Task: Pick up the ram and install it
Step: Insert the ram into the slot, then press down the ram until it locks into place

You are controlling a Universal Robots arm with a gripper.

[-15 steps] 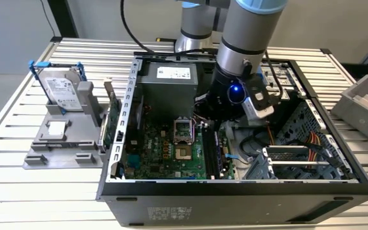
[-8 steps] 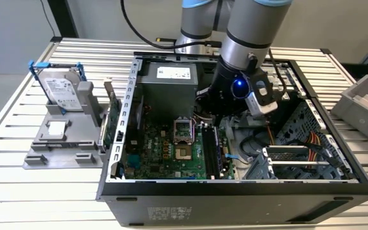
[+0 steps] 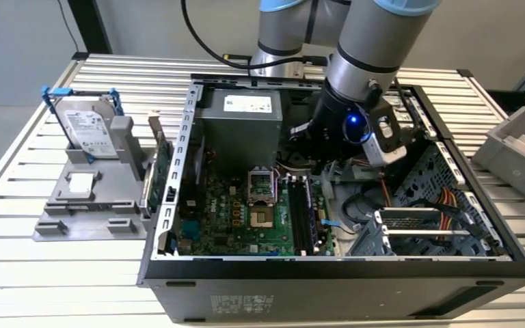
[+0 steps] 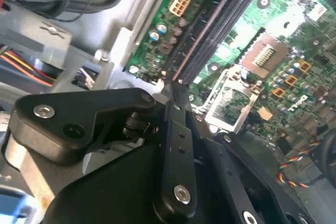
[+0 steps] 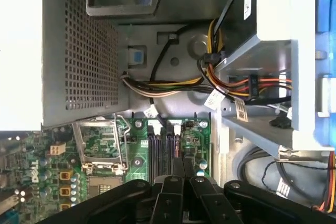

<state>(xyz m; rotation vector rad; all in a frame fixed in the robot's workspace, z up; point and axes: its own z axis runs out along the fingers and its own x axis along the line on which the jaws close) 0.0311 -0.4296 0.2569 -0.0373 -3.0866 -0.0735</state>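
Inside the open computer case (image 3: 335,273), the gripper (image 3: 317,160) hangs low over the green main board. Its black linkage closes to a point in both wrist views (image 4: 169,88) (image 5: 181,174). It is closed and holding nothing.

Directly beneath the gripper's tip run the long dark memory slots (image 5: 163,153), seen also in the second wrist view (image 4: 210,30) and in the exterior view (image 3: 301,212). Just beside the tip, on the far side of those slots, sits the silver processor socket (image 5: 100,145) with its metal frame. Beyond the gripper is the perforated grey power supply (image 5: 79,51), and a bundle of yellow, red and black cables (image 5: 157,85) crosses the wall between it and the gripper.

Well away from the gripper, outside the case, a grey holder (image 3: 89,205) rests on the slatted table (image 3: 25,273) and carries a hard drive (image 3: 89,130). A green board (image 3: 159,171) stands on edge between that holder and the case; whether it is the memory stick I cannot tell.
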